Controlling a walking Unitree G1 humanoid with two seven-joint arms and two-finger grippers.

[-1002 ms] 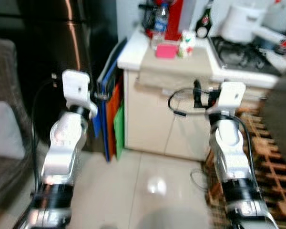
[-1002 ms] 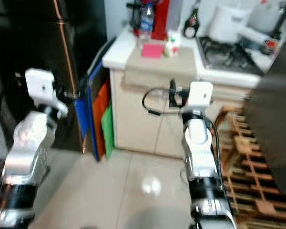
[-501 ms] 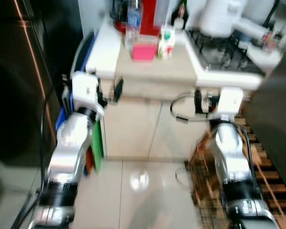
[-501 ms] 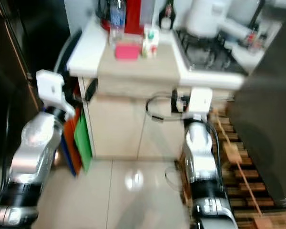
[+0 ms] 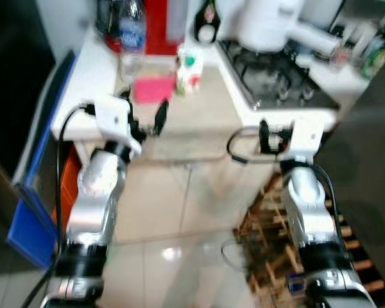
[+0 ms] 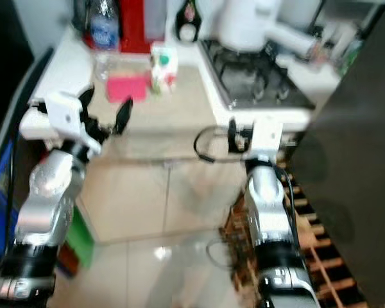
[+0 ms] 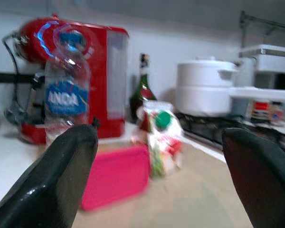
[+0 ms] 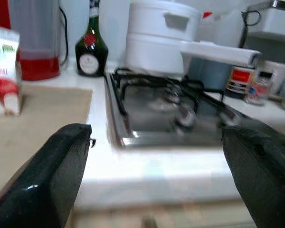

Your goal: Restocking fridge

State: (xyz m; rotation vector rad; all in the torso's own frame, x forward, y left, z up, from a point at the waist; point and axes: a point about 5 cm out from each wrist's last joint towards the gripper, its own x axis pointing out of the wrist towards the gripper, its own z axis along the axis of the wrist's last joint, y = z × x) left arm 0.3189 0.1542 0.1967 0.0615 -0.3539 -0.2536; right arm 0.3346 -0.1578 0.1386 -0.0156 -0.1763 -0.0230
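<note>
The restocking looks barely begun. The water bottle (image 7: 66,90), pink box (image 7: 115,173) and small carton (image 7: 163,142) stand near the tabletop's (image 5: 212,109) back left corner. The left claw (image 5: 147,119) hovers spread wide, empty, at its front edge; the right claw (image 8: 156,156) is also released.

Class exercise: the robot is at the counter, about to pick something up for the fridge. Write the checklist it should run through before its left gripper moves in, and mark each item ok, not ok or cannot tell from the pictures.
1. Left gripper open: ok, fingers spread wide at the counter edge.
2. Left gripper carrying nothing: ok.
3. Items in front of it: ok; pink box, small carton and water bottle stand on the counter.
4. Path to the pink box free: ok, nothing between.
5. Right gripper out of the way: ok, open, facing the stove.
6. Picture sharp enough to aim: not ok, head views blurred.
</note>
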